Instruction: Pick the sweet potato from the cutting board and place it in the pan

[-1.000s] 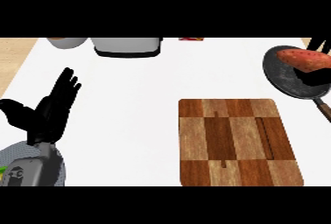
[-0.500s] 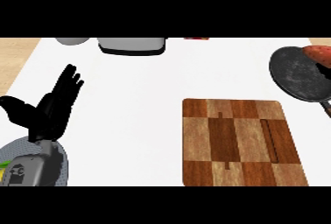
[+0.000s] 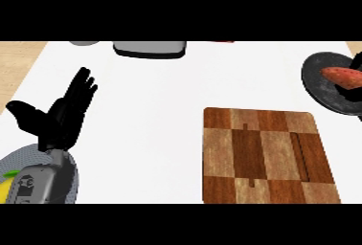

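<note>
The reddish sweet potato (image 3: 342, 77) lies over the dark round pan (image 3: 320, 82) at the view's right edge, partly cut off by that edge. The wooden cutting board (image 3: 265, 158) sits at the lower right with nothing on it. A dark shape that may be my right hand (image 3: 356, 60) shows just above the sweet potato at the right edge, and too little of it shows to tell how it stands. My left hand (image 3: 61, 116) rests open at the left, fingers up, far from the board and pan.
A grey and black appliance (image 3: 150, 48) stands at the counter's back, with a grey object (image 3: 84, 43) to its left and a red item (image 3: 223, 41) to its right. A grey plate (image 3: 21, 160) with something yellow-green lies under my left forearm (image 3: 37, 184).
The sweet potato has come down lower over the pan, and the dark shapes across the pan have drawn back toward the right edge. The left hand has stayed still.
</note>
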Robot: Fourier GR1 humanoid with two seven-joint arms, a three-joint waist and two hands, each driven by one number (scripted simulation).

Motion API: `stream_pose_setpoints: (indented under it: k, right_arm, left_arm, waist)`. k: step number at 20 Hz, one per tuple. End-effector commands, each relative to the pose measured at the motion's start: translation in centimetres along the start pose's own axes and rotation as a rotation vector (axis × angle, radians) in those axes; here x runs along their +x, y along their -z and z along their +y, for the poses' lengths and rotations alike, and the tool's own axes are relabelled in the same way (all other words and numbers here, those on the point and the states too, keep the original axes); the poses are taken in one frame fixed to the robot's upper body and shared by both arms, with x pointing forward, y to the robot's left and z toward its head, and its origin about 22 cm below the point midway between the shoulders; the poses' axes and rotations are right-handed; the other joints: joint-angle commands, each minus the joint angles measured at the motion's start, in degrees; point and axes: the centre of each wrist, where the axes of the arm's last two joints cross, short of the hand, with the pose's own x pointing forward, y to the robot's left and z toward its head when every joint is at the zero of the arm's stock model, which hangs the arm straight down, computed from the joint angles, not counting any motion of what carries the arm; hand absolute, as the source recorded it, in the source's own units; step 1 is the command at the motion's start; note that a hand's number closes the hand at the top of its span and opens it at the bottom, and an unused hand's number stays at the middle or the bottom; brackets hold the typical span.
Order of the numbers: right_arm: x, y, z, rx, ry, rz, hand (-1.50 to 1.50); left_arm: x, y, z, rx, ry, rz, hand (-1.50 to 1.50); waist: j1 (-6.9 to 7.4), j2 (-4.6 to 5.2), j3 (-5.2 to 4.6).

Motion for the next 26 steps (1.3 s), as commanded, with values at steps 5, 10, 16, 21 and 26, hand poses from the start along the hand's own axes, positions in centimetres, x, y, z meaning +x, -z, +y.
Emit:
stream_pose_setpoints:
  k: [5,10,16,21,26]
  right_arm:
    - [-1.9,-2.2,2.1,0.128,0.065,0.254,-1.5]
    - [-2.0,-2.9,3.3,0.182,0.141,0.222,-1.5]
    - [-3.4,-3.2,1.2,0.018,0.38,0.18,-1.5]
    - [-5.7,-4.3,-2.7,-0.077,0.639,0.191,-1.5]
    - [-9.1,-8.3,-4.7,-0.07,0.785,0.19,-1.5]
  left_arm:
    - [0.3,-0.2,-1.2,-0.027,-0.017,-0.012,0.0]
    - [1.0,0.7,-0.3,-0.002,0.005,-0.025,0.0]
    - [0.3,-0.4,-0.5,-0.014,-0.014,-0.006,0.0]
    - [-0.1,0.1,0.3,0.02,-0.002,-0.006,0.0]
    - [-0.9,-0.4,1.4,0.03,-0.019,0.008,0.0]
  waist:
    - [1.46,0.62,0.14]
    - [1.53,0.93,0.26]
    - [0.71,0.24,0.34]
    - [-0.92,0.17,0.3]
    - [-1.65,0.05,0.28]
